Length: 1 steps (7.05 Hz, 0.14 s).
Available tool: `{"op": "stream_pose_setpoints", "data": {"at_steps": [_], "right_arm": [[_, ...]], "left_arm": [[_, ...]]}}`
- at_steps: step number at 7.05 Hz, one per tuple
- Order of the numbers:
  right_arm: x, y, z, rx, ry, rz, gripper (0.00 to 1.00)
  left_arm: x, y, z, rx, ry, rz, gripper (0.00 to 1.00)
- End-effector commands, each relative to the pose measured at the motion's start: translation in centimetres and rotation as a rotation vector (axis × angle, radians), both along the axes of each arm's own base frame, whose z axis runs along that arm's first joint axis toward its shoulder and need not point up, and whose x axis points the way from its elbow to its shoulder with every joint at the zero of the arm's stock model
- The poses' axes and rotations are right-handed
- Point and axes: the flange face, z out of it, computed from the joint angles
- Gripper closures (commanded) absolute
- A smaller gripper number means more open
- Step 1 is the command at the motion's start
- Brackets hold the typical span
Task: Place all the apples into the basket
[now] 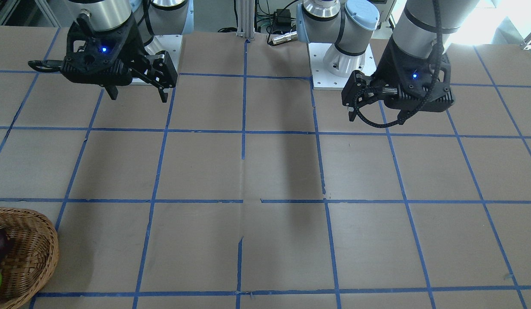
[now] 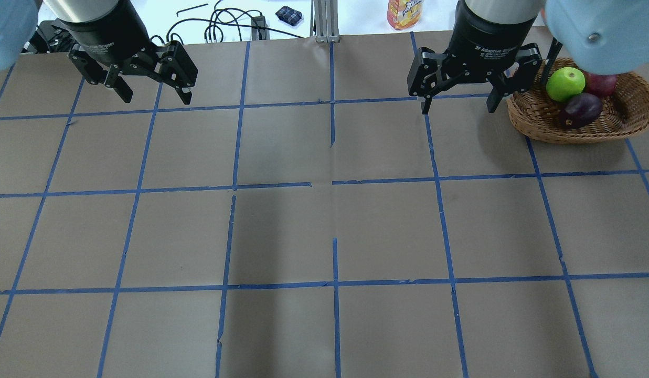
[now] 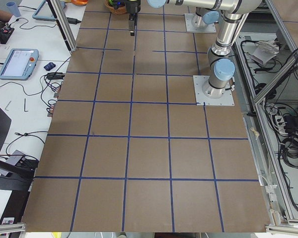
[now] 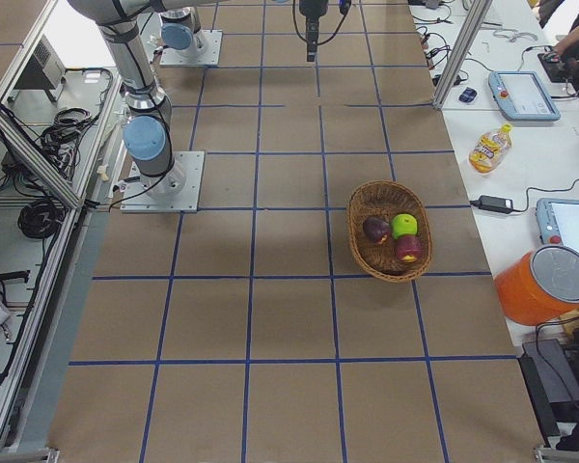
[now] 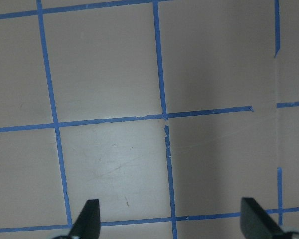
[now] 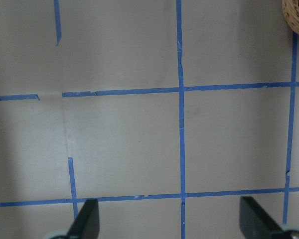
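The wicker basket (image 2: 539, 128) stands at the far right of the table; it also shows in the exterior right view (image 4: 362, 253) and the front view (image 1: 37, 253). All three apples lie in it: the lime green apple (image 2: 565, 84), the dark purple-maroon apple (image 2: 581, 109) and the red apple (image 2: 601, 83), which is partly hidden by my right arm. My right gripper (image 2: 459, 108) hangs open and empty just left of the basket, above the table. My left gripper (image 2: 156, 98) hangs open and empty at the far left. Both wrist views show wide-apart fingertips (image 5: 87, 219) (image 6: 84, 219) over bare table.
The table is brown paper with a blue tape grid. The basket's rim (image 6: 296, 15) shows at the top right corner of the right wrist view. Cables and a bottle (image 2: 404, 13) lie beyond the table's far edge.
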Motion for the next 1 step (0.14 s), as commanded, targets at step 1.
{"op": "stream_pose_setpoints", "data": {"at_steps": [1], "right_arm": [[-0.15,-0.09,0.23,-0.010,0.004,0.001,0.00]], "left_arm": [[-0.01,-0.06,0.07,-0.002,0.001,0.000,0.00]]}}
